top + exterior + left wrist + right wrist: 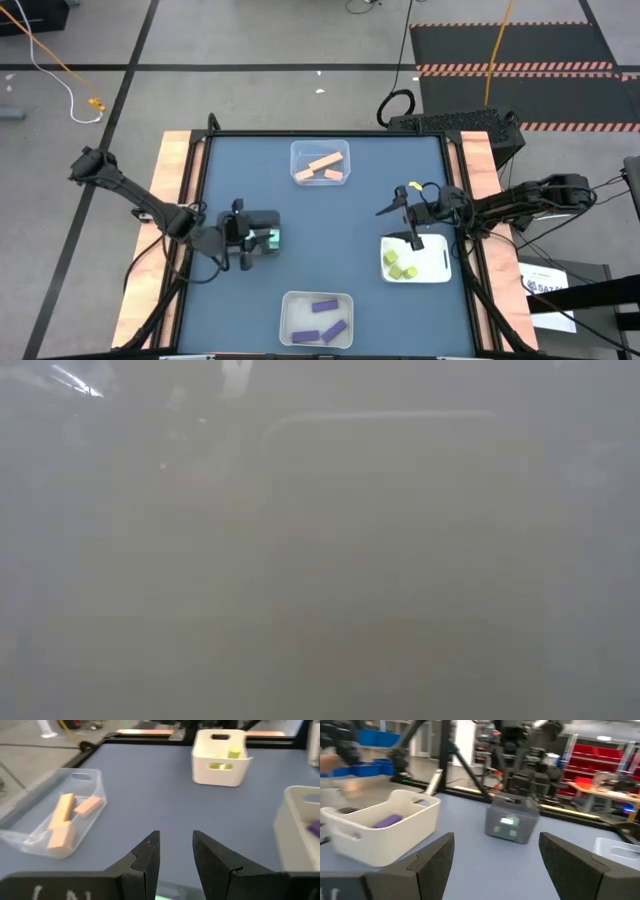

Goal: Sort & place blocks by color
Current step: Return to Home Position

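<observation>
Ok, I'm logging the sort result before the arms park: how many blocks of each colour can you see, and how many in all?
Orange blocks: 3
Purple blocks: 3
Yellow-green blocks: 3
Teal blocks: at least 1; the left gripper above them hides any others
Total: at least 10

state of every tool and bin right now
left tool: mostly shut, empty, over the grey bin
right tool: open, empty, at the right white bin's edge
clear bin: holds orange blocks
right white bin: holds green blocks
other white bin: holds purple blocks
grey bin: holds teal blocks
</observation>
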### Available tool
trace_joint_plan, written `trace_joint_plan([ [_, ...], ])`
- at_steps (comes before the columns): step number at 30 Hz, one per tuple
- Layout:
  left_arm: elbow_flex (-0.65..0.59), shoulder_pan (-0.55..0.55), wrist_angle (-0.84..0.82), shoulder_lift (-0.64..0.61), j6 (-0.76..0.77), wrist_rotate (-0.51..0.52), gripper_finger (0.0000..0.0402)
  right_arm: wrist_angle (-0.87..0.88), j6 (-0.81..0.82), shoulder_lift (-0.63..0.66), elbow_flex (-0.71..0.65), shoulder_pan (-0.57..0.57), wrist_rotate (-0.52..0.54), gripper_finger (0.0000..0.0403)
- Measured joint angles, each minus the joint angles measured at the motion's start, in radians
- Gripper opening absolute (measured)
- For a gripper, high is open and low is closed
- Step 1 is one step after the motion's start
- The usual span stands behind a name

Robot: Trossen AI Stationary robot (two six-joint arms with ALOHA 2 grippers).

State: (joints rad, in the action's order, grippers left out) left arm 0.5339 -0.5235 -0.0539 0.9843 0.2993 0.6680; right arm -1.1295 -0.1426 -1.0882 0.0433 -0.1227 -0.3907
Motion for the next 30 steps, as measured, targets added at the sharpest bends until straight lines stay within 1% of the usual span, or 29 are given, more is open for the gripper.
trace_joint_plan([
  [3, -0.072, -0.023, 0.09, -0.006, -0.001, 0.033, 0.0115, 0.007, 0.0, 0.0, 0.0, -0.022, -0.055, 0.0281],
  [11, -0.284, -0.078, 0.371, -0.006, 0.027, 0.076, 0.0115, 0.121, 0.0, 0.0, 0.0, -0.048, -0.057, 0.0281],
  [14, -0.352, -0.095, 0.496, -0.006, 0.017, 0.079, 0.0115, 0.14, -0.001, 0.0, 0.0, -0.048, -0.057, 0.0281],
  [16, -0.385, -0.104, 0.549, -0.006, 0.007, 0.078, 0.0115, 0.14, -0.001, 0.0, 0.0, -0.048, -0.057, 0.0281],
  [18, -0.412, -0.116, 0.584, -0.006, -0.005, 0.078, 0.0115, 0.141, -0.002, 0.0, 0.0, -0.048, -0.057, 0.0281],
  [22, -0.439, -0.129, 0.58, -0.006, 0.014, 0.074, 0.0115, 0.141, -0.003, 0.0, 0.0, -0.048, -0.033, 0.0281],
  [30, -0.447, -0.126, 0.581, -0.006, 0.018, 0.075, 0.0115, 0.14, -0.001, 0.0, 0.0, -0.048, -0.026, 0.0281],
])
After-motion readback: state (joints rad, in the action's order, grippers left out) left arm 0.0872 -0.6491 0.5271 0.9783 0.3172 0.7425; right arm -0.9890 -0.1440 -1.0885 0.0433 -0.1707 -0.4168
